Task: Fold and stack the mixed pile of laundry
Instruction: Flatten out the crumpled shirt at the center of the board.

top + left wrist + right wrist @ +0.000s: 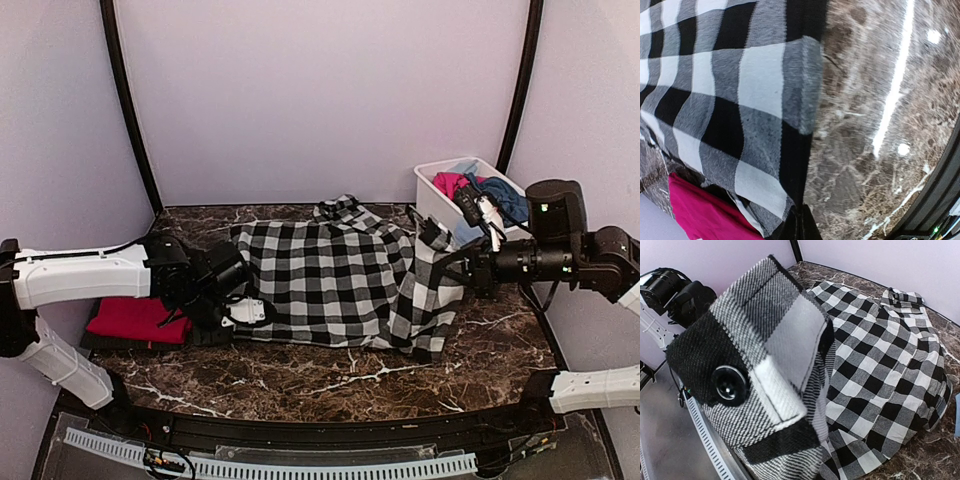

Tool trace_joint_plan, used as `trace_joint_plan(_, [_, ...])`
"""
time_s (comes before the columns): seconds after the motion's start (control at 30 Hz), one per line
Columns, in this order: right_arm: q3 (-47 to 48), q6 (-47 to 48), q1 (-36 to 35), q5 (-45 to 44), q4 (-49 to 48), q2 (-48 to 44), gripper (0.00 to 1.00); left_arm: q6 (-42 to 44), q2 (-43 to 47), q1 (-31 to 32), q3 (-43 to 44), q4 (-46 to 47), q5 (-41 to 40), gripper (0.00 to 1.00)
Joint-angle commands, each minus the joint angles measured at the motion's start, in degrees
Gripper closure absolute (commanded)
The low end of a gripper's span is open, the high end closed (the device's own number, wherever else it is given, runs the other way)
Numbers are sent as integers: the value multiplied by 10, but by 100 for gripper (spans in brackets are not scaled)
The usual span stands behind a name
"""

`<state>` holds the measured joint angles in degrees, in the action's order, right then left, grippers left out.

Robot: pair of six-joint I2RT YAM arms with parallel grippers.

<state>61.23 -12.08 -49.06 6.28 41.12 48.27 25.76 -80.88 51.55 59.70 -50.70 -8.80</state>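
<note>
A black-and-white checked shirt point(330, 275) lies spread across the middle of the table. My left gripper point(238, 308) is at its near left corner. In the left wrist view its dark fingers point(801, 225) are pressed together on the shirt's hem point(795, 165). My right gripper point(447, 262) holds the shirt's right sleeve lifted off the table. In the right wrist view the buttoned cuff point(755, 375) hangs over the jaws and hides them. A folded red garment point(135, 320) lies at the left and shows in the left wrist view point(695, 212).
A white plastic tub point(430, 195) stands at the back right with pink point(447, 183) and blue point(505, 197) pieces in it. The table is dark marble point(330, 375), with a black rail along its front edge point(300, 432). Pale lavender walls close in the back and sides.
</note>
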Motion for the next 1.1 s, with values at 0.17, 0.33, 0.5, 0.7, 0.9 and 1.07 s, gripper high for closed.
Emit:
trace_joint_plan(0.17, [-65, -83, 3, 119, 25, -51, 100, -55, -15, 162, -68, -25, -24, 100])
trace_joint_plan(0.33, [-90, -124, 0, 172, 27, -64, 100, -49, -61, 223, -57, -11, -8, 90])
trace_joint_plan(0.5, [-106, -135, -5, 198, 61, -89, 100, -58, -59, 242, -49, -18, 24, 75])
trace_joint_plan(0.7, [-75, -126, -5, 175, 70, -87, 100, -113, 13, 240, -6, -3, 14, 71])
trace_joint_plan(0.9, [-62, -148, -6, 89, 79, 5, 98, -256, 33, 11, 120, 2, -1, 56])
trace_joint_plan(1.07, [-41, -146, 9, -41, 46, 120, 99, -340, 13, -148, 150, 82, 111, 45])
